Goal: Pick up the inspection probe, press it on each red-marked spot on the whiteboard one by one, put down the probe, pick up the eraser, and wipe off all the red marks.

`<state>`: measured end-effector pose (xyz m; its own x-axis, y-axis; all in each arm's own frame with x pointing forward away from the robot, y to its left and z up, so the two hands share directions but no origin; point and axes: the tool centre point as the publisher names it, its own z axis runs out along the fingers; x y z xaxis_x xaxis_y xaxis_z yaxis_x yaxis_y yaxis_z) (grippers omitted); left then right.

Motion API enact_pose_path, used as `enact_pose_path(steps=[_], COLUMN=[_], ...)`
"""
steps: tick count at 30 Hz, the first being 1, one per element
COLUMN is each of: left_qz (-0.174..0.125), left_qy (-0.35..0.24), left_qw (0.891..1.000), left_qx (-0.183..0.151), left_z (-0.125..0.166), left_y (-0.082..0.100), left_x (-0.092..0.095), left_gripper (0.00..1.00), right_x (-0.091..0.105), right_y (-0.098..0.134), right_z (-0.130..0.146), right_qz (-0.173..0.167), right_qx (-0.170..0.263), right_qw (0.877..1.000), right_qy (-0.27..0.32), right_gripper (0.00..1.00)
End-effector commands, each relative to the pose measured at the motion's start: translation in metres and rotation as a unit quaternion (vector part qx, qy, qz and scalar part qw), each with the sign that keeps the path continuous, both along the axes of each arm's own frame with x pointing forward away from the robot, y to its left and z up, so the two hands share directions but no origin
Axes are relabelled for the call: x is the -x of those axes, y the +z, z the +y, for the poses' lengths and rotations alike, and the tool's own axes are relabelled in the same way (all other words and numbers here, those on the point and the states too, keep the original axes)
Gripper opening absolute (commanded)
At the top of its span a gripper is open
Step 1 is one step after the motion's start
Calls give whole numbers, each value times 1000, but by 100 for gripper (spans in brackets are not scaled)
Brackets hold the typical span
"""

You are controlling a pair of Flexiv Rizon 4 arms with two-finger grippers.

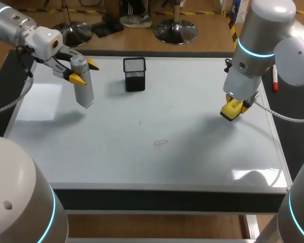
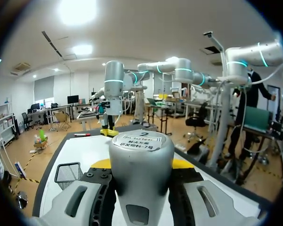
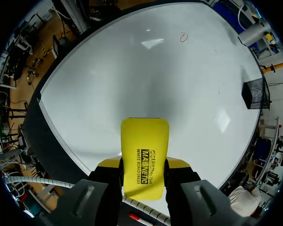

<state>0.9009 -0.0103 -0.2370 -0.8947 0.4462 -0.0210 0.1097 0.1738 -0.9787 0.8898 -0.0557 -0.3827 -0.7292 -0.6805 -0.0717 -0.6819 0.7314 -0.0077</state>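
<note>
A grey cylindrical probe (image 1: pixel 84 86) hangs tilted above the whiteboard's (image 1: pixel 202 162) left rear, and my left gripper (image 1: pixel 84 71) is shut on it. In the left wrist view the probe (image 2: pixel 141 160) fills the gap between the fingers, its labelled flat end facing outward. My right gripper (image 1: pixel 233 108) is shut on the yellow eraser (image 1: pixel 231 110), low over the board's right side. The right wrist view shows the eraser (image 3: pixel 145 155) clamped between its fingers. A red oval mark (image 1: pixel 161 143) sits near the board's middle front and shows far ahead of the eraser as the red mark (image 3: pixel 183 37).
A black mesh pen holder (image 1: pixel 135 74) stands at the board's rear middle, right of the probe. A red marker (image 1: pixel 275 78) lies along the right edge. Two faint short strokes (image 1: pixel 139 122) mark the middle of the board.
</note>
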Motion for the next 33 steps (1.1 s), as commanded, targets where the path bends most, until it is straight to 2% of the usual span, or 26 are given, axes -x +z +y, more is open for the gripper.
enact_pose_path(steps=[1, 14, 25, 31, 33], left_qz=[-1, -1, -1, -1, -1], left_qy=[-1, -1, -1, -1, -1], left_qw=[1000, 1000, 1000, 1000, 1000], left_qx=[0, 0, 0, 0, 0], left_z=[1, 1, 1, 1, 1], left_y=[1, 1, 1, 1, 1], left_x=[0, 0, 0, 0, 0], left_gripper=[0, 0, 0, 0, 0], right_x=[0, 2, 52, 74, 79], right_y=[0, 2, 14, 14, 14], right_z=[-1, 2, 69, 108, 122], right_qz=[0, -2, -17, -6, -8], right_qx=[1, 3, 18, 11, 22], right_qw=[1000, 1000, 996, 990, 987], right_qy=[1, 5, 90, 137, 160], right_gripper=[0, 0, 0, 0, 0])
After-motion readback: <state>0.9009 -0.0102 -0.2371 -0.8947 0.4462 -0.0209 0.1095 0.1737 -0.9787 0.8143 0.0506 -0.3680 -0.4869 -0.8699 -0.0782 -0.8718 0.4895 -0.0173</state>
